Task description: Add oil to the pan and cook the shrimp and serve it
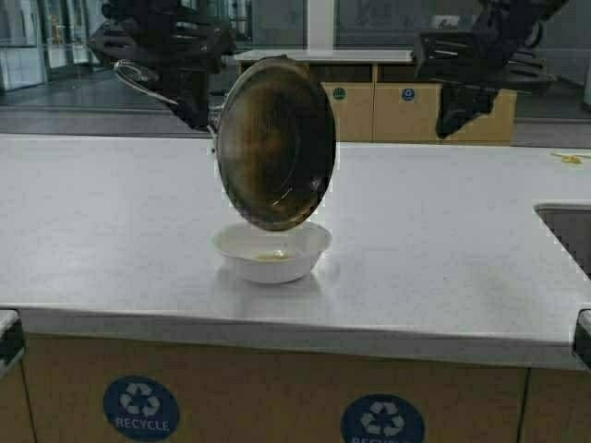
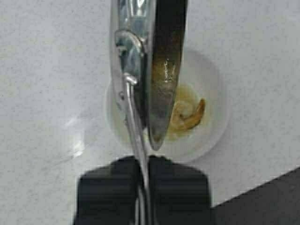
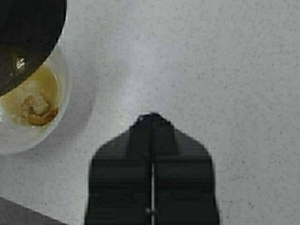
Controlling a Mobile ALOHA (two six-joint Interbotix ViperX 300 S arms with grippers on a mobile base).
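Note:
The steel pan point(image 1: 275, 143) is tipped almost on edge over a white bowl point(image 1: 227, 245), its brown-stained inside facing me. My left gripper point(image 2: 144, 164) is shut on the pan's thin metal handle point(image 2: 133, 126), above and behind the bowl. The shrimp point(image 2: 190, 115) lies curled and golden in a little yellowish oil at the bowl's bottom; it also shows in the right wrist view as the shrimp point(image 3: 37, 110). My right gripper point(image 3: 151, 121) hangs shut and empty over bare counter to the right of the bowl. The oil dispenser is out of view.
The white speckled counter point(image 1: 443, 240) runs wide on both sides of the bowl. A sink cut-out point(image 1: 568, 231) sits at the right edge. Recycle cabinets point(image 1: 138, 406) are below the counter's front edge.

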